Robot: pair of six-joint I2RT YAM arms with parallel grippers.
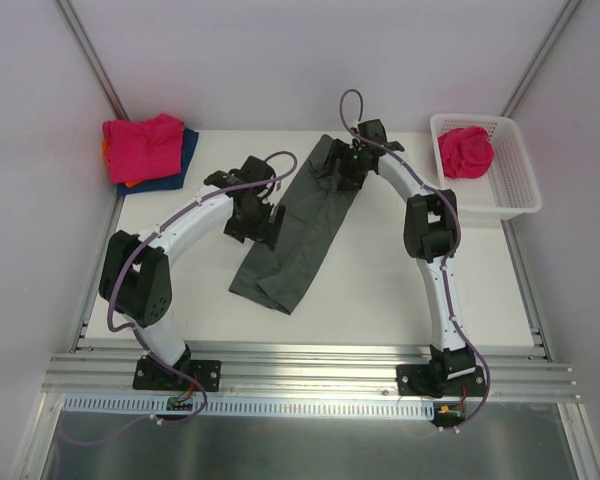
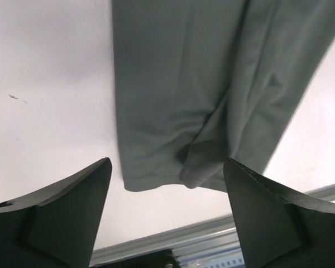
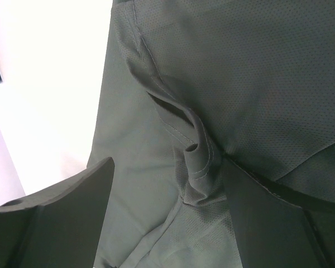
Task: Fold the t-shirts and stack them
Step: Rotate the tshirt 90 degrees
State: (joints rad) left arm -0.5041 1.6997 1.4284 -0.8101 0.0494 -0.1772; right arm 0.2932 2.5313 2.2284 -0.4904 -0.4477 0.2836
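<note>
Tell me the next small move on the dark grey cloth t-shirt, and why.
Probably lower the left gripper and close it on the near half of the dark grey t-shirt. The shirt lies as a narrow strip on the table, a raised fold sits between the right gripper's open fingers, and the left gripper is open above the near half; a crosswise fold looks due.
</note>
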